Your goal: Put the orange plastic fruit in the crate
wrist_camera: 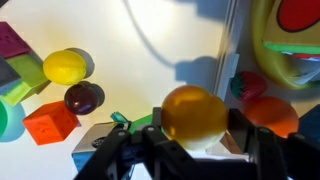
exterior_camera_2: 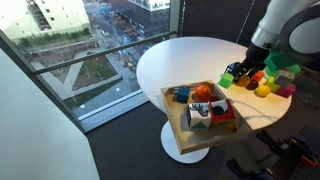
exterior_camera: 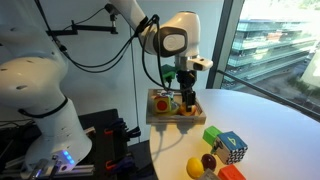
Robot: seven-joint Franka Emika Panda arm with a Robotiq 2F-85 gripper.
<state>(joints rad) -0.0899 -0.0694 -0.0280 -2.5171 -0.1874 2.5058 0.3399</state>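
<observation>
My gripper (wrist_camera: 197, 128) is shut on the orange plastic fruit (wrist_camera: 195, 108), a smooth round orange ball held between both fingers. The crate (wrist_camera: 229, 50) lies just to the right in the wrist view, its light wooden wall beside the ball, with toy fruits inside. In an exterior view my gripper (exterior_camera: 188, 96) hangs over the crate's (exterior_camera: 168, 120) edge. In an exterior view my gripper (exterior_camera_2: 237, 76) is at the far end of the crate (exterior_camera_2: 176, 120). The held ball shows at my fingertips in the exterior views.
A yellow fruit (wrist_camera: 64, 67), a dark red-purple fruit (wrist_camera: 84, 97) and an orange cube (wrist_camera: 50, 122) lie on the white round table beside other coloured cubes (wrist_camera: 15, 45) (exterior_camera: 225, 145) (exterior_camera_2: 275, 80). They also show in both exterior views. A window runs behind the table.
</observation>
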